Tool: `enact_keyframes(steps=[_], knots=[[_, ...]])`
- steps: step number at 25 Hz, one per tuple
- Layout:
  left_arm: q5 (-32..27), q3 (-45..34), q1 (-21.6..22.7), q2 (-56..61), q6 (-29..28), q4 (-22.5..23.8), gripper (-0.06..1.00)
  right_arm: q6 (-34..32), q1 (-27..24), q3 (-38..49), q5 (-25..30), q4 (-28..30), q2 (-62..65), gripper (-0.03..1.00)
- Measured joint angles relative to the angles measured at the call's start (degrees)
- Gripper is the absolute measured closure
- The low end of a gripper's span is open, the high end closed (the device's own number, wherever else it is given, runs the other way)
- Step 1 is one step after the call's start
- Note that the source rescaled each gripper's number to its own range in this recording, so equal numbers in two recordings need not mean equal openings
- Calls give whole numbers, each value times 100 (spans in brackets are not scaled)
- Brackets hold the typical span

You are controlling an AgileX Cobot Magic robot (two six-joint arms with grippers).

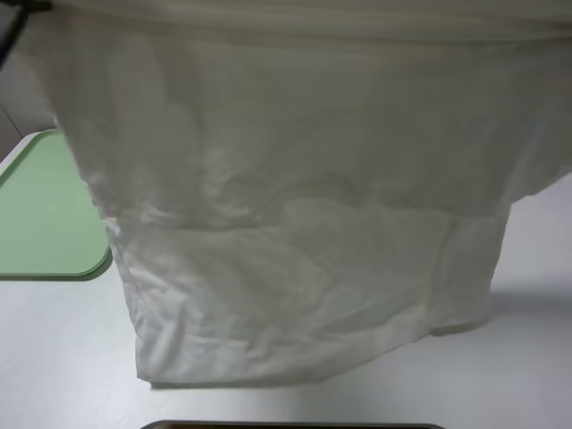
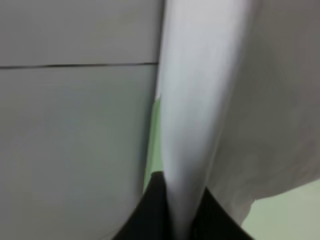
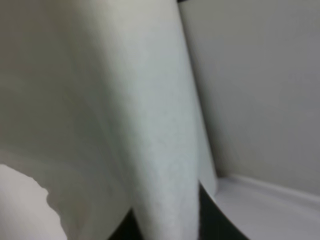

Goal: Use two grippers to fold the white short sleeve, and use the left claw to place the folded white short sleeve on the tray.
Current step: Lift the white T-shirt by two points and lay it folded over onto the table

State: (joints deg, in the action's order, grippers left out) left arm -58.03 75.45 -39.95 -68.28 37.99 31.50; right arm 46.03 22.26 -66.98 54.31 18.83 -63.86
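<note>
The white short sleeve [image 1: 295, 223] hangs spread like a curtain across most of the exterior high view, its lower hem resting on the table near the front. In the left wrist view my left gripper [image 2: 182, 207] is shut on a fold of the shirt [image 2: 200, 100], with a black finger on each side of it. My right gripper [image 3: 167, 222] is likewise shut on the cloth [image 3: 150, 125]. A black piece of the left arm [image 1: 16, 22] shows at the top left corner. The light green tray [image 1: 45, 214] lies on the table at the left, partly behind the shirt.
The white table [image 1: 71, 357] shows in front of and to the right of the hanging shirt. A dark flat edge [image 1: 295, 425] runs along the bottom middle of the exterior high view. A pale wall with a dark seam [image 2: 75, 65] stands behind.
</note>
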Motion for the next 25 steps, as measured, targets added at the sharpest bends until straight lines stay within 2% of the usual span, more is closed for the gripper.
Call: enact_keyframes(steps=[6, 13, 19, 25], knots=[[1313, 0, 868, -792, 0, 124, 94, 0, -886, 0, -1612, -70, -1051, 97], [2869, 0, 1542, -1978, -23, 137, 94, 0, -1566, 7, -3480, -191, -2010, 97], [3592, 0, 1738, -2805, -339, 335, 94, 0, -1644, 7, -4126, -34, -2616, 97], [3820, 0, 1774, -3258, -534, 460, 94, 0, -1704, 16, -4954, 219, -3321, 97]])
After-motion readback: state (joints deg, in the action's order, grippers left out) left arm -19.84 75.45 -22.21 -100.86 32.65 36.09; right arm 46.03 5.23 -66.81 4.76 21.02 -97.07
